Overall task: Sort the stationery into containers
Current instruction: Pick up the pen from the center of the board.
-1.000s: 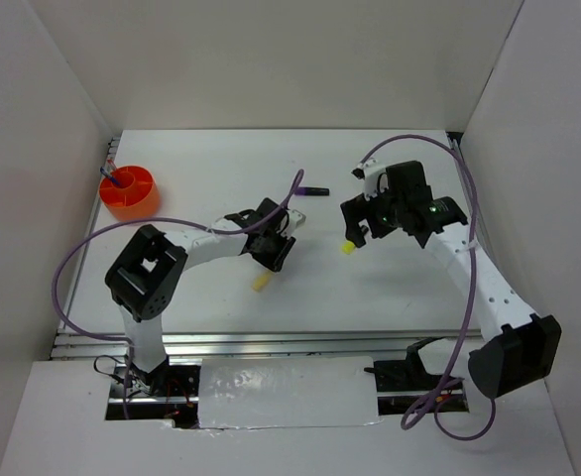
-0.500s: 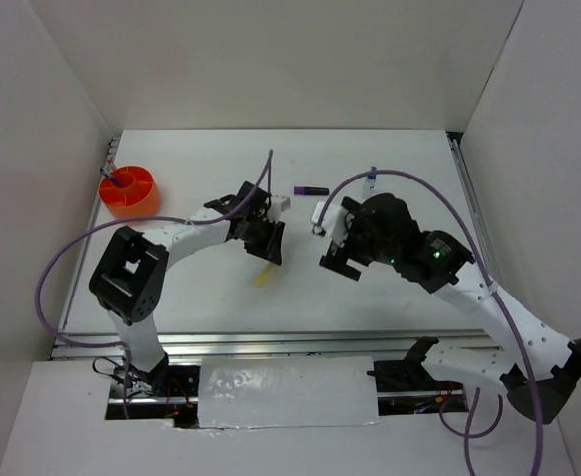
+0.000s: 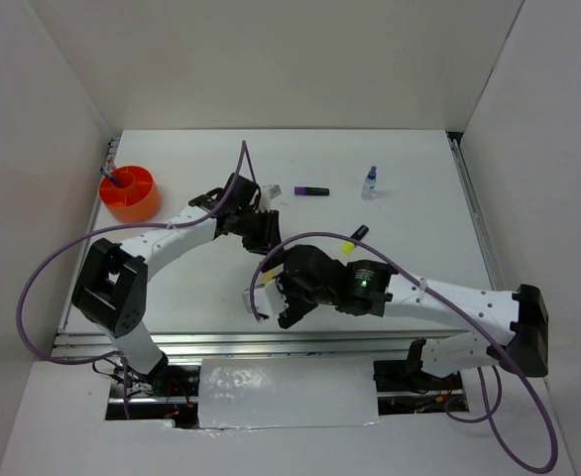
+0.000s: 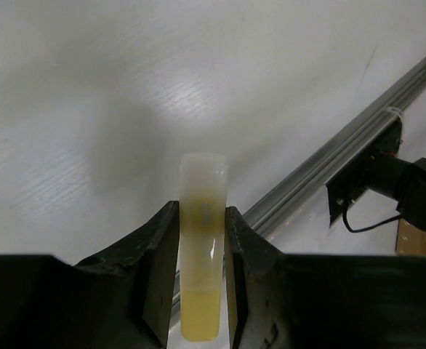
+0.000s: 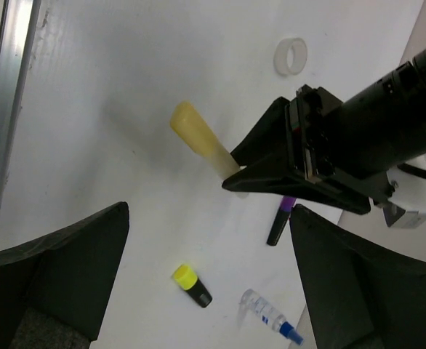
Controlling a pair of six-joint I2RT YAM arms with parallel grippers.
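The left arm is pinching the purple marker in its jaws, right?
Not quite. The left gripper is pinching the pale yellow stick in its jaws, not the purple marker, which lies apart with nothing gripping it. The left wrist view shows the stick between the jaws.

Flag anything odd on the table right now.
Nothing spilled or damaged. One oddity: the right arm reaches across toward the left arm, and the right tool, open, faces the left tool, which grips the pale yellow stick. The two look crowded.
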